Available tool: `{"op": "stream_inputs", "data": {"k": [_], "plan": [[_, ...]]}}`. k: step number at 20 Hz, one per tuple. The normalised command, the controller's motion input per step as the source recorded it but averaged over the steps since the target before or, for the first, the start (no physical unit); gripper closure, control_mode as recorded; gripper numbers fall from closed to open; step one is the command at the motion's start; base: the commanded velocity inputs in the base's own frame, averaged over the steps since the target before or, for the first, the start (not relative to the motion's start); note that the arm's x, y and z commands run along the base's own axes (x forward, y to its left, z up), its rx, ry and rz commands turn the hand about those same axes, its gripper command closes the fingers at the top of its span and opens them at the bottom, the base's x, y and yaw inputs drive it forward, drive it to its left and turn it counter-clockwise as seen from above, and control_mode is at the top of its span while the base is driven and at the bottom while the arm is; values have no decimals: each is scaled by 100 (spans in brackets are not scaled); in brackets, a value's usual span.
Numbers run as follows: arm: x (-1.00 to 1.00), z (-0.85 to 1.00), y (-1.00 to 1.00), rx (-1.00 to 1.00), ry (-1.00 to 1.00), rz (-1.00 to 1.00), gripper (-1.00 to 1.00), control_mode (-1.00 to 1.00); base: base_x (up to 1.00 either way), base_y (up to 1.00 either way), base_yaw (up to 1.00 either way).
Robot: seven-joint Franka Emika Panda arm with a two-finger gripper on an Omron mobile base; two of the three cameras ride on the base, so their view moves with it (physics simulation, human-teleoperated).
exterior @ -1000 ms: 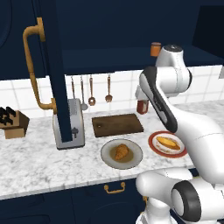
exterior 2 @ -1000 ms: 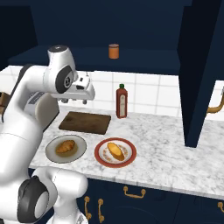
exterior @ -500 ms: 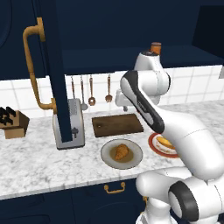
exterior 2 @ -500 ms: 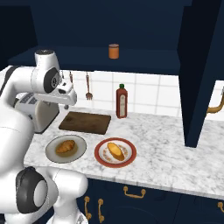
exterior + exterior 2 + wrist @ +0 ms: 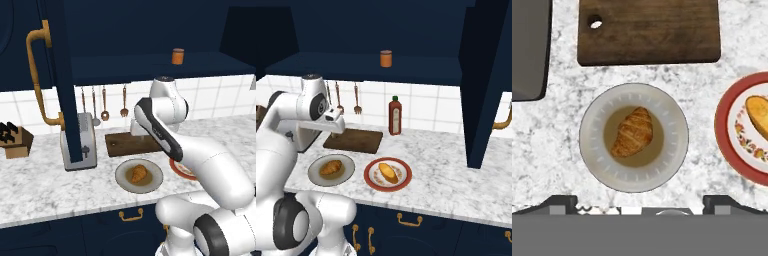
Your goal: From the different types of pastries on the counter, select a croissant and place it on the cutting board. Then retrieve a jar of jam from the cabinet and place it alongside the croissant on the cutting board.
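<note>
Croissant [image 5: 632, 132]: lay alone in the middle of the grey plate [image 5: 677, 150] on the counter [image 5: 552, 150], just in front of the cutting board; in my hand view it sat a little left of centre, its long axis running diagonally.
Cutting board [image 5: 647, 30]: was bare, close behind the plate but not touching it, its hole at the corner nearest the toaster [image 5: 79, 142].
Other pastry [image 5: 759, 112]: the longer yellow-orange one rested on the red-rimmed plate [image 5: 727, 145], beside the grey plate with a strip of counter between.
My gripper [image 5: 641, 201]: hung above the grey plate, well clear of the croissant; the two tips stood wide apart at the bottom of my view with nothing between them.
Jar of jam [image 5: 386, 58]: stood on the shelf of the cabinet [image 5: 62, 75], whose door hung ajar.
Step in hand: I judged I was lining up over the croissant before descending.
Risk, aim: descending off-centre could have put one finger on the plate rim, tipping or sliding the plate.
Risk, angle: closing along the diagonal length instead of across the narrow width could have spun the pastry out of my grip.
Risk, wrong pick: drifting toward the red plate would have meant the wrong pastry.
Risk, later: the sauce bottle [image 5: 395, 116] behind the board could be knocked during placing.
</note>
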Motion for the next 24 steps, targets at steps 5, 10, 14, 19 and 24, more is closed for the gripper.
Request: {"op": "stream_inputs", "data": {"k": [5, 10, 14, 19, 24], "plan": [[-7, -72, 0, 0, 0, 2, -100, -100, 0, 0, 0], [-4, -19, 5, 0, 3, 2, -100, -100, 0, 0, 0], [0, -16, 13, 0, 1, 0, -100, -100, 0, 0, 0], [4, -7, 2, 0, 0, -1, -100, -100, 0, 0, 0], [91, -25, 50, -11, 0, -19, -100, -100, 0, 0, 0]]}}
